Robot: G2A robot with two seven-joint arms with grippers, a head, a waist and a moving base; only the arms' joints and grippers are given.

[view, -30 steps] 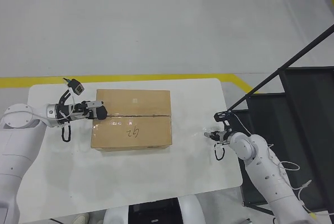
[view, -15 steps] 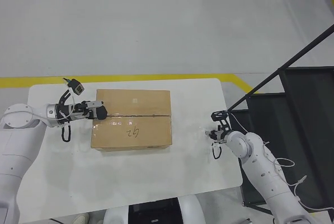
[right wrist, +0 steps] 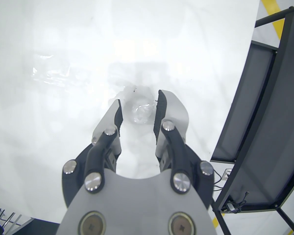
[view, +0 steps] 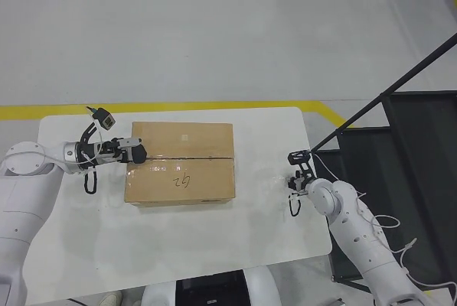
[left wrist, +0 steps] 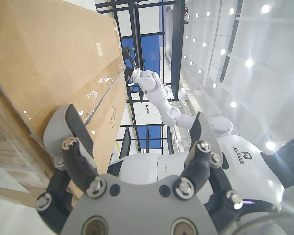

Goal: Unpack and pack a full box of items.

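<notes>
Box: we see a closed cardboard box [view: 181,162] sitting on the white table [view: 236,229], a little behind the table's middle, its top flaps meeting along a seam covered by clear tape [left wrist: 105,91].
Left gripper: we find the left gripper [view: 136,149] at the box's left end, level with the seam. Its jaws are spread wide and grasp nothing. In the left wrist view one finger [left wrist: 76,123] lies against the box top at the edge, just beside the tape, and the other stands clear of the cardboard.
Right gripper: we place the right gripper [view: 293,183] low over the table near its right edge, well apart from the box. Its jaws are half closed, parted a little.
Clear wad: we see a small crumpled clear scrap [right wrist: 140,113] on the table between the right gripper's fingers; we cannot tell whether either pad touches it.
Surroundings: we note a black metal rack [view: 419,153] just beside the table's right edge and a yellow floor line [view: 213,107] behind the table.
</notes>
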